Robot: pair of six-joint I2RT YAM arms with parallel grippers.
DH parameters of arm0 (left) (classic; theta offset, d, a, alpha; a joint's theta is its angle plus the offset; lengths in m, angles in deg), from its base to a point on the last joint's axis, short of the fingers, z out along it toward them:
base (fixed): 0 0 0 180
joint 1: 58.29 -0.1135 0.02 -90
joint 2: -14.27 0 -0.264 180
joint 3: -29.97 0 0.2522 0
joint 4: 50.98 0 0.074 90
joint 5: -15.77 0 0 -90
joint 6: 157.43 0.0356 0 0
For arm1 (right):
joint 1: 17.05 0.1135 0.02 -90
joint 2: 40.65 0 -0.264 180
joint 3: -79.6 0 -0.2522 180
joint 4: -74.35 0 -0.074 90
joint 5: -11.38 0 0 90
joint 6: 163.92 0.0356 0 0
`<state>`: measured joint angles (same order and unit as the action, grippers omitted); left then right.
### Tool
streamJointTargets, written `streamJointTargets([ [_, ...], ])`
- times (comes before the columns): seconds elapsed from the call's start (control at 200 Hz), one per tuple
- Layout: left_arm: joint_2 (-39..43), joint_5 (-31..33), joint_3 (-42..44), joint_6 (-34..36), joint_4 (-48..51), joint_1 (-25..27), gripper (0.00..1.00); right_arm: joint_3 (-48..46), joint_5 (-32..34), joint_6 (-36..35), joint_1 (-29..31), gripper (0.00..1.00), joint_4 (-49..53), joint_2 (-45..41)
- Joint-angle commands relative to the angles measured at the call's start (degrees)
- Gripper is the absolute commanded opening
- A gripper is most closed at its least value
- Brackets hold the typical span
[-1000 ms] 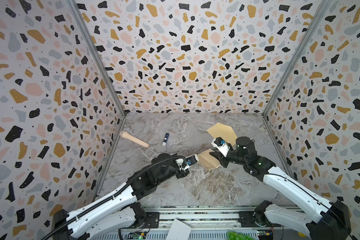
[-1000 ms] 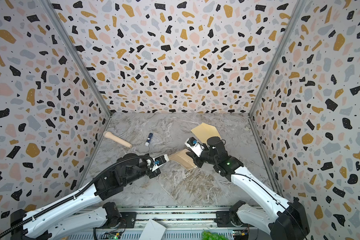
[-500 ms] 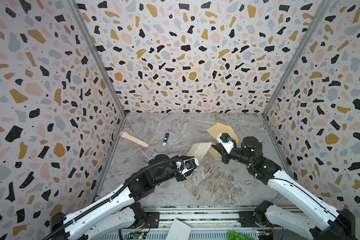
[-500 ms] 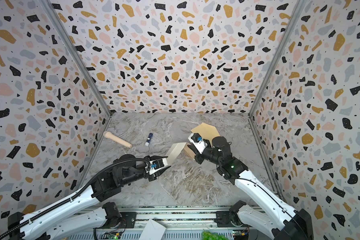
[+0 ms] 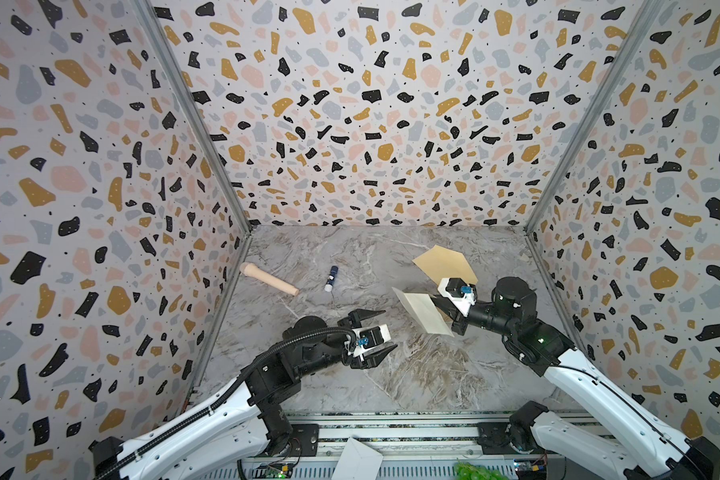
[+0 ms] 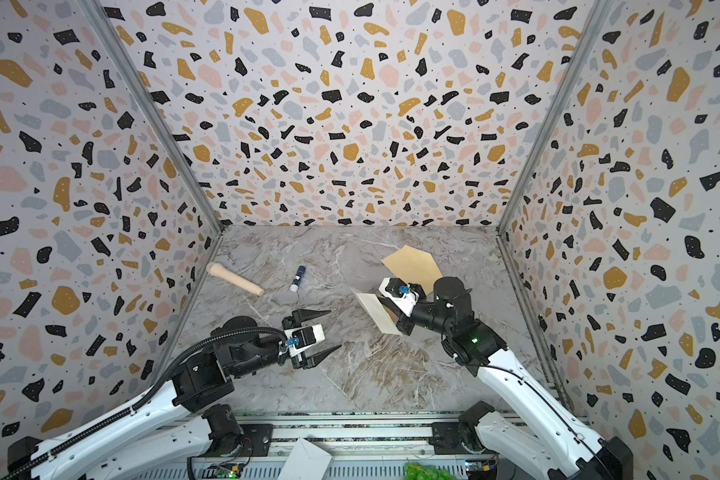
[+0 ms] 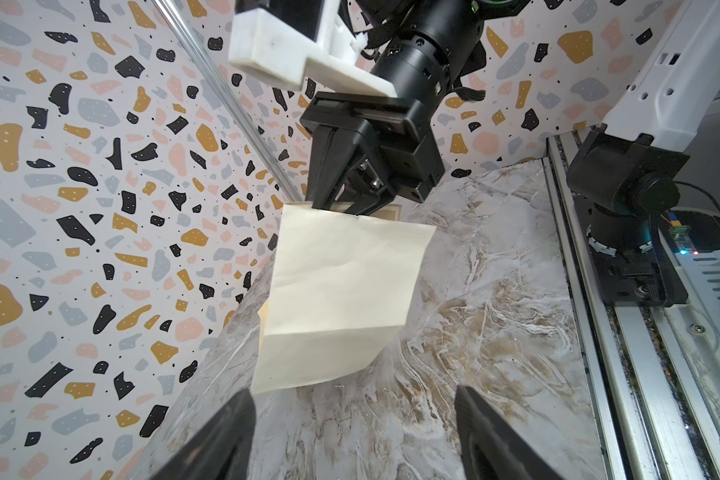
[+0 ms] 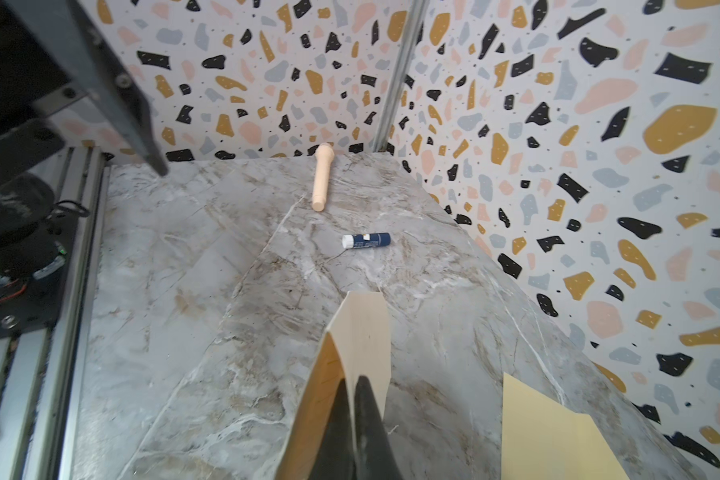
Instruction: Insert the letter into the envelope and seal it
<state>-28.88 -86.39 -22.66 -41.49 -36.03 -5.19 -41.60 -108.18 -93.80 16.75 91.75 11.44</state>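
Cream letter [image 5: 420, 309] is being pinched aloft by the right claw [image 5: 436, 302], near the envelope [image 5: 441, 262] lying far right; the left claw [image 5: 389, 328] is gaping empty. Insertion is being prepared; envelope steadying is likely needed.

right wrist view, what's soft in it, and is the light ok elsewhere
Right wrist view: the right gripper at the lens is soft, the glue stick sharp. Left wrist view: the left fingers are blurred, the letter crisp. Both top views: even light, faint shadows, walls splayed by the wide lens.
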Motion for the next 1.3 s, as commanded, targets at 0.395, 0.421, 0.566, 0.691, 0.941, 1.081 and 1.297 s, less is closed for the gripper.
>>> streamJointTargets([
  [0.395,-2.94,-0.78,-1.10,1.31,-0.01,-0.01,0.65,-0.73,-8.37,-11.29,7.25,0.00,2.92,-1.33],
  [0.421,-3.05,-0.80,-1.11,1.31,0.08,0.03,0.64,-0.83,-8.67,-11.48,7.57,0.00,2.64,-1.59],
  [0.566,-4.05,-1.61,-1.49,1.55,0.81,-0.01,0.56,-1.59,-10.62,-11.67,8.81,0.00,0.99,-2.66],
  [0.691,-4.69,-2.07,-1.67,1.70,1.26,0.03,0.48,-2.01,-11.08,-11.67,9.74,0.00,0.32,-3.05],
  [0.941,-5.45,-2.06,-1.79,2.02,1.62,0.02,0.24,-2.49,-10.13,-11.76,10.49,0.00,-0.71,-2.98],
  [1.081,-6.04,-2.29,-1.28,0.34,0.45,0.06,0.13,-2.75,-7.61,-11.67,10.67,0.00,-1.09,-3.26],
  [1.297,-7.00,3.57,-0.97,-11.13,-1.81,-0.01,0.00,-2.41,5.88,-10.85,10.67,0.23,-1.60,-4.71],
])
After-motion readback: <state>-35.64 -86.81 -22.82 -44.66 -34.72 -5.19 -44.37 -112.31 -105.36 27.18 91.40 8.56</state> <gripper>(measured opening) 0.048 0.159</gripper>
